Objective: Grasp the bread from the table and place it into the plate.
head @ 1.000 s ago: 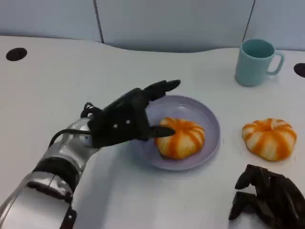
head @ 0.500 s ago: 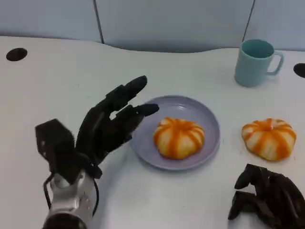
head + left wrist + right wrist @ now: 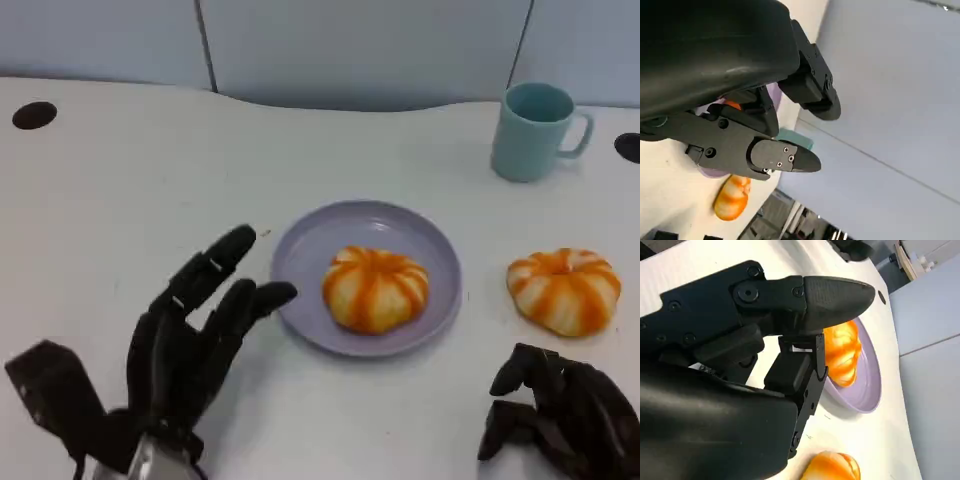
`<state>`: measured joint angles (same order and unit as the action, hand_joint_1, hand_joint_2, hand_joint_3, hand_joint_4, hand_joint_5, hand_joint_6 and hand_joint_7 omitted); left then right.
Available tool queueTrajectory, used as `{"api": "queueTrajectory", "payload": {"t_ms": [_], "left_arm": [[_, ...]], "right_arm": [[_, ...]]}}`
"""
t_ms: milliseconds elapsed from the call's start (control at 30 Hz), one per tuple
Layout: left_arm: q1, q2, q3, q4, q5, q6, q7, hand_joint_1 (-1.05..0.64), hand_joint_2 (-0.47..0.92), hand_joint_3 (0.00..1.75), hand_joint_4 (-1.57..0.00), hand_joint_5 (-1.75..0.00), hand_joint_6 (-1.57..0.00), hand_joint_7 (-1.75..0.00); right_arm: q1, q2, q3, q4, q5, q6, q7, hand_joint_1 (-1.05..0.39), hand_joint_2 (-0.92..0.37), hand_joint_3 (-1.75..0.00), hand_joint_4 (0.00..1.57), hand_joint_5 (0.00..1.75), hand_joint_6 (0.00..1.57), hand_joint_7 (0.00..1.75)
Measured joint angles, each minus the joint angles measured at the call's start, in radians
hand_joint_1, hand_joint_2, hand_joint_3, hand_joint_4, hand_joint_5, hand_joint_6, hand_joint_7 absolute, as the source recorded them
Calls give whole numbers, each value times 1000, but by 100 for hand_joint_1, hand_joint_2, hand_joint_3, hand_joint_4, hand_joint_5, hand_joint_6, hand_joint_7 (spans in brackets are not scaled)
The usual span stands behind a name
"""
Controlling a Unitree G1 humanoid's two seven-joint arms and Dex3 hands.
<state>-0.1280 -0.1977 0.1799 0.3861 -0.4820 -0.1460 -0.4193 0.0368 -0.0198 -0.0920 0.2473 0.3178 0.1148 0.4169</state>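
On the white table [image 3: 120,190], 2 round orange-striped breads are being seen. 1 bread [image 3: 376,288] is already sitting in the purple plate [image 3: 300,250]. The other bread [image 3: 565,289] is lying on the bare table, just to the right of the plate and apart from it. A teal mug [image 3: 536,130] is standing farther back, well away.

The bread on the table is being faced by the right hand [image 3: 560,415], which is resting low at the near right edge. That bread lies straight ahead of this hand, near it and a little farther from the robot. It is round, so no long side is being shown. The right hand is the nearer one by far. Its fingers are being curled in, and nothing is being held or touched by them.

The left hand [image 3: 190,335] is being held up near the left side of the plate, not touching it. Its fingers are being held about half open, and nothing is being held.

A reach forward by the right hand is probably being called for next, with its fingers opened first.
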Motion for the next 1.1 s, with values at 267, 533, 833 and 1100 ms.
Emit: {"api": "queueTrajectory", "payload": {"t_ms": [267,533,833,1100], "left_arm": [[68,-3,8,-63,24,37,109,-23,70,77,-65,-152,-58,-117],[98,-3,14,-84,27,98,149,-26,66,76,-60,-163,-54,-140],[85,-7,16,-50,35,88,152,-27,64,78,-64,-161,-57,-139],[55,0,12,4,66,45,130,-27,59,79,-66,-164,-58,-138]], "right_arm": [[-2,-1,-2,0,3,9,2,-42,-92,-45,122,111,111,106],[-10,-16,-8,24,3,-12,28,-42,-92,-47,121,113,111,107],[-24,-29,-29,54,7,-32,24,-42,-92,-48,120,118,110,110],[-27,-38,-35,55,-2,-32,10,-41,-92,-47,117,121,107,113]]}}
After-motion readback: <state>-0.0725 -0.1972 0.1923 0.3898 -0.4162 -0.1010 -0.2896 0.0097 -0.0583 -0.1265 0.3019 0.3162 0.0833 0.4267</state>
